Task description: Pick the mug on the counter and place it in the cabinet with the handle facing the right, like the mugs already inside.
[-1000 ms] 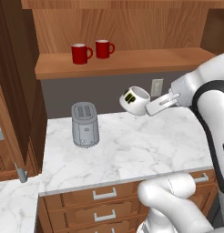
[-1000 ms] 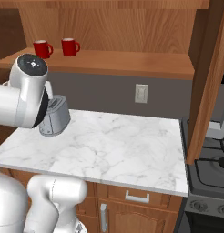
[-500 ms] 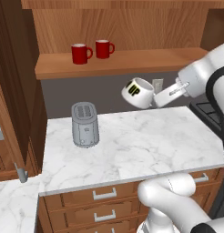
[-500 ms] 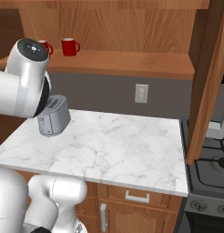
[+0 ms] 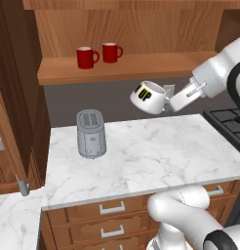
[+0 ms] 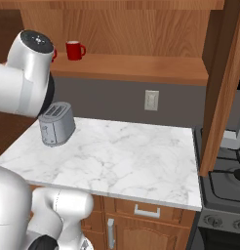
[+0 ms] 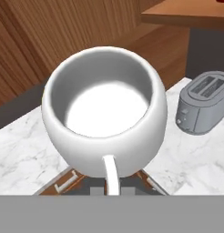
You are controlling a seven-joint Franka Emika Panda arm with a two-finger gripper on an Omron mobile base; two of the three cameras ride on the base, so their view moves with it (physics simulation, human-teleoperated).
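White mug (image 5: 149, 96) held clamped in gripper (image 5: 167, 103), tilted in mid-air over counter (image 5: 156, 156), below cabinet shelf (image 5: 141, 68). Hand view best shows handle (image 7: 111, 175). Toaster (image 5: 90, 133) left, red mugs (image 5: 97, 54) above.

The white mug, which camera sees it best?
The left base view is best: the white mug is seen whole and tilted, held up above the counter by the gripper, with its black-and-yellow print showing. The hand view looks straight into its open mouth from close up, handle nearest. In the right base view the arm stands in front of it.
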